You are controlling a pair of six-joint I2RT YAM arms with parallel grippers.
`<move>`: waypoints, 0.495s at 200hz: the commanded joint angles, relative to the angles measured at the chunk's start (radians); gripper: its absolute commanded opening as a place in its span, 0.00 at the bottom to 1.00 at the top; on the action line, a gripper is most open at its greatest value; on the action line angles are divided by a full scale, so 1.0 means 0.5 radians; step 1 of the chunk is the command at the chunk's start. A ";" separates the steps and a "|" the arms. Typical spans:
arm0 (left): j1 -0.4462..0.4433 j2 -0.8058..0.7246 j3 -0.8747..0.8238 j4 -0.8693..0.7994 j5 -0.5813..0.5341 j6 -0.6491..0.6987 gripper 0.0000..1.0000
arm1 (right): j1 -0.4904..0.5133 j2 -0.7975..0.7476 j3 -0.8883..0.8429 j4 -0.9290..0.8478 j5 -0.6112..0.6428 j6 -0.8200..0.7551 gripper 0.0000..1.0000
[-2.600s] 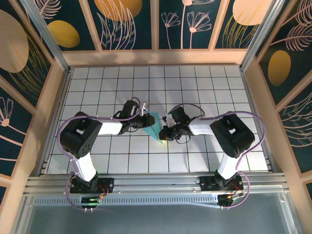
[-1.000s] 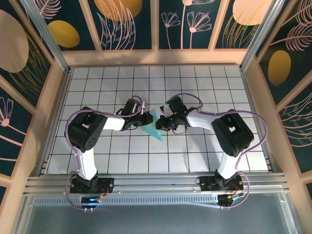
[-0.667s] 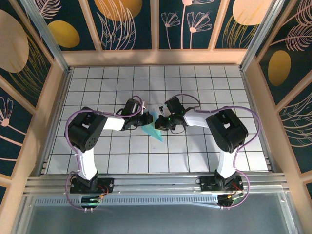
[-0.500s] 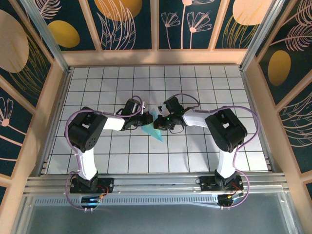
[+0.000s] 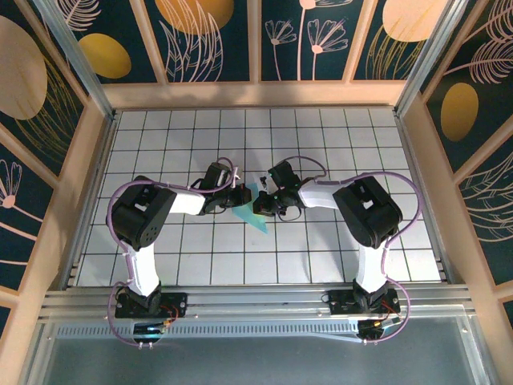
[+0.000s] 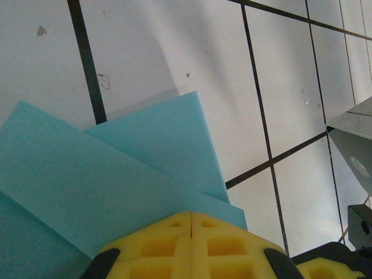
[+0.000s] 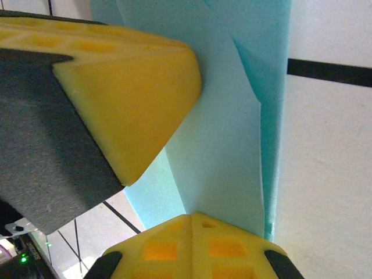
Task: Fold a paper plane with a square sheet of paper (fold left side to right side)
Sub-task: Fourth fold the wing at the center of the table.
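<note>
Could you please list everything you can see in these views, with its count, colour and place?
paper plane: one, light teal, partly folded, mid-table between the two arms' fingers.
table: one, white tiles with black grid lines, inside the enclosure.
wall panels: several, dark blue with orange and pink plant motifs, wood-framed, around the table.
rail: one, silver metal, along the near edge.
left arm: one, white and black, purple cable, based near-left.
right arm: one, same colours, based near-right.
left fingers: one pair, yellow, shut, against the plane.
right fingers: one pair, yellow, shut, against the plane.
</note>
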 commanded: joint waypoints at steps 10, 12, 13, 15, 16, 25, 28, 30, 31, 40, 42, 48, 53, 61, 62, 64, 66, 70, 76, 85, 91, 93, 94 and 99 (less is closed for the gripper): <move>0.022 0.077 -0.012 -0.173 -0.132 0.069 0.00 | 0.021 0.019 -0.014 -0.151 0.067 -0.067 0.00; 0.022 0.079 -0.010 -0.177 -0.135 0.069 0.00 | 0.021 0.016 -0.016 -0.154 0.065 -0.070 0.00; 0.022 0.080 -0.009 -0.178 -0.136 0.069 0.00 | 0.022 0.014 -0.017 -0.157 0.066 -0.072 0.00; 0.022 0.080 -0.009 -0.180 -0.139 0.069 0.00 | 0.025 0.010 -0.020 -0.161 0.067 -0.073 0.00; 0.022 0.080 -0.007 -0.181 -0.140 0.069 0.00 | 0.025 0.009 -0.022 -0.164 0.067 -0.073 0.00; 0.022 0.085 -0.003 -0.187 -0.145 0.072 0.00 | 0.029 -0.002 -0.036 -0.182 0.067 -0.081 0.00; 0.022 0.086 0.000 -0.190 -0.148 0.072 0.00 | 0.031 -0.008 -0.041 -0.188 0.067 -0.083 0.00; 0.022 0.087 0.002 -0.191 -0.151 0.075 0.00 | 0.032 -0.010 -0.044 -0.192 0.067 -0.085 0.00; 0.022 0.087 0.001 -0.193 -0.153 0.075 0.00 | 0.032 -0.010 -0.046 -0.193 0.067 -0.085 0.00; 0.022 0.085 0.003 -0.200 -0.163 0.077 0.00 | 0.038 -0.026 -0.064 -0.207 0.064 -0.091 0.00; 0.022 0.086 0.005 -0.204 -0.165 0.077 0.00 | 0.038 -0.029 -0.068 -0.208 0.064 -0.092 0.00; 0.022 0.087 0.009 -0.210 -0.170 0.079 0.00 | 0.041 -0.037 -0.080 -0.214 0.061 -0.095 0.00; 0.022 0.089 0.010 -0.214 -0.175 0.084 0.00 | 0.043 -0.046 -0.088 -0.221 0.058 -0.095 0.00; 0.022 0.090 0.010 -0.216 -0.179 0.085 0.00 | 0.047 -0.057 -0.105 -0.231 0.056 -0.098 0.00; 0.022 0.090 0.010 -0.217 -0.179 0.085 0.00 | 0.047 -0.058 -0.108 -0.232 0.055 -0.098 0.00; 0.022 0.090 0.011 -0.218 -0.182 0.087 0.00 | 0.049 -0.062 -0.111 -0.233 0.055 -0.098 0.00; 0.022 0.091 0.012 -0.219 -0.183 0.085 0.00 | 0.050 -0.066 -0.115 -0.235 0.055 -0.098 0.00; 0.022 0.092 0.014 -0.224 -0.185 0.085 0.00 | 0.053 -0.070 -0.123 -0.239 0.055 -0.100 0.00; 0.022 0.092 0.015 -0.222 -0.188 0.091 0.00 | 0.056 -0.082 -0.135 -0.245 0.055 -0.101 0.00; 0.022 0.093 0.015 -0.227 -0.192 0.090 0.00 | 0.059 -0.099 -0.154 -0.256 0.061 -0.101 0.00; 0.022 0.096 0.016 -0.230 -0.194 0.093 0.00 | 0.059 -0.110 -0.169 -0.258 0.065 -0.102 0.00; 0.022 0.096 0.016 -0.232 -0.195 0.094 0.00 | 0.059 -0.115 -0.174 -0.258 0.066 -0.100 0.00; 0.022 0.096 0.017 -0.232 -0.195 0.094 0.00 | 0.059 -0.118 -0.176 -0.259 0.067 -0.099 0.00; 0.022 0.095 0.016 -0.231 -0.195 0.092 0.00 | 0.059 -0.125 -0.188 -0.256 0.070 -0.098 0.00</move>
